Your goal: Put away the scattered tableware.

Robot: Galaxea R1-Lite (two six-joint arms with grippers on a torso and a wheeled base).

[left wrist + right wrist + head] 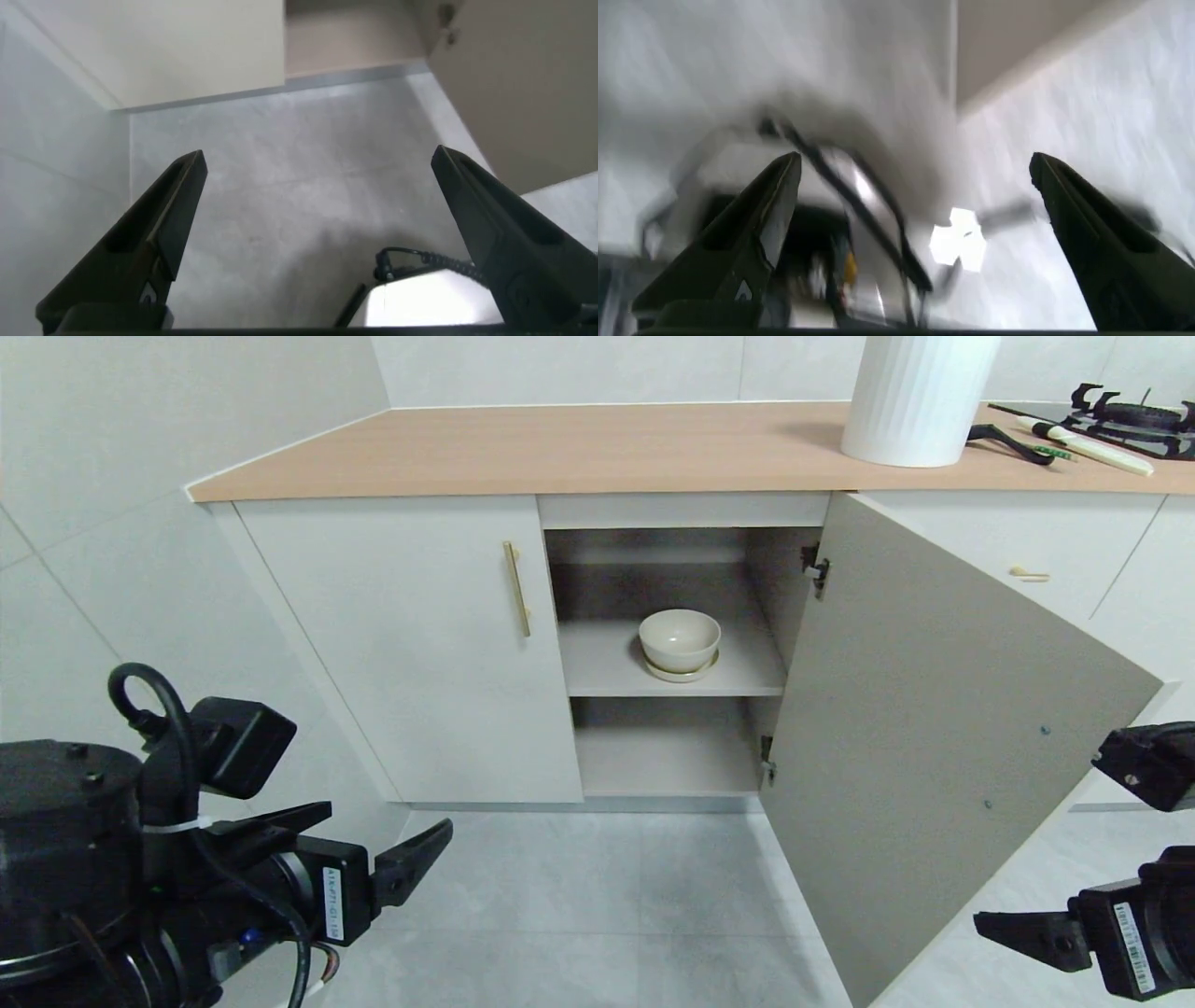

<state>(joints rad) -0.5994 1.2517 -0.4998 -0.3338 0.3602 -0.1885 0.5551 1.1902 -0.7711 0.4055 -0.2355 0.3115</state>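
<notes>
Wood-toned worktop (560, 448) runs along the top, and below it the cabinet stands with its right door (934, 737) swung wide out over the grey tiled floor (597, 896). The left door (411, 644) is closed, its gold handle (516, 588) upright beside the opening. The open door's free edge juts far forward, between the opening and the right arm.

On the upper shelf (607, 663) sits the cream bowl (680, 639), upright on a small plate (680, 672), about midway along the shelf and just beside its front edge. The lower shelf (663, 761) lies beneath.

Left gripper (318, 159) hangs low over the floor in front of the closed door, fingers (168, 215) spread wide with nothing between them, well apart from the bowl and below its level. Right gripper (915, 163) is also low, on the outer side of the open door, its fingers apart and holding nothing; the door panel stands between it and the bowl.

At the worktop's right end stands a white ribbed container (920, 397), with a few utensils (1083, 443) and a stove burner (1134, 415) near it.
</notes>
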